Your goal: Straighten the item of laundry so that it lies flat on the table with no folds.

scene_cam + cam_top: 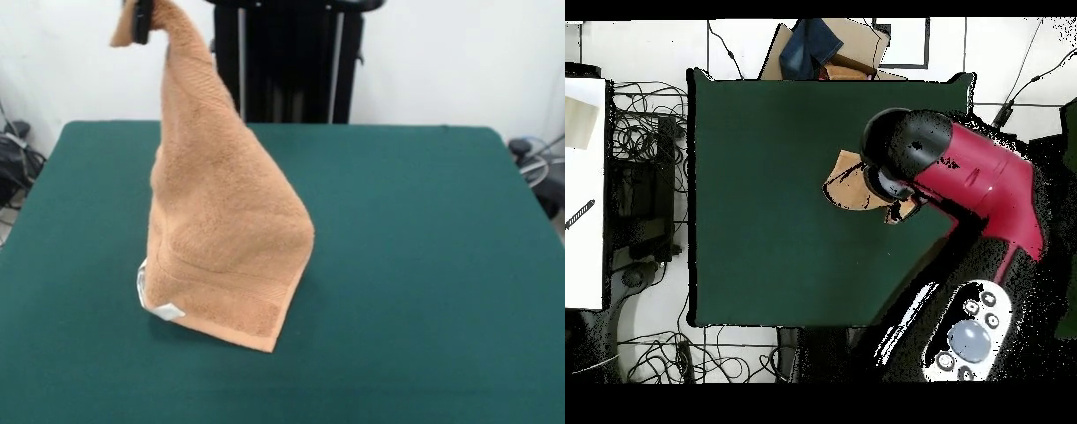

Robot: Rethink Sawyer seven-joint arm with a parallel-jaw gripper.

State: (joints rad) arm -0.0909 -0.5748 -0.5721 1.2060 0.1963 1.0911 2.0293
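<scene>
The item of laundry (225,221), an orange-tan terry towel, hangs in a tall cone from one pinched corner at the top left of the front view. Its lower end rests on the green table (424,265), with a woven band and a white loop tag (166,310) at the bottom edge. My gripper (141,22) is shut on the towel's top corner, and only its dark tip shows at the frame's top edge. In the overhead view the red and black arm (965,180) covers most of the towel (845,185), and the gripper is hidden under it.
Cables and dark gear lie off both side edges of the table (18,159) in the front view. In the overhead view a cardboard box (830,50) sits past the table's far edge, with a white bench (585,190) and cable tangle at the left.
</scene>
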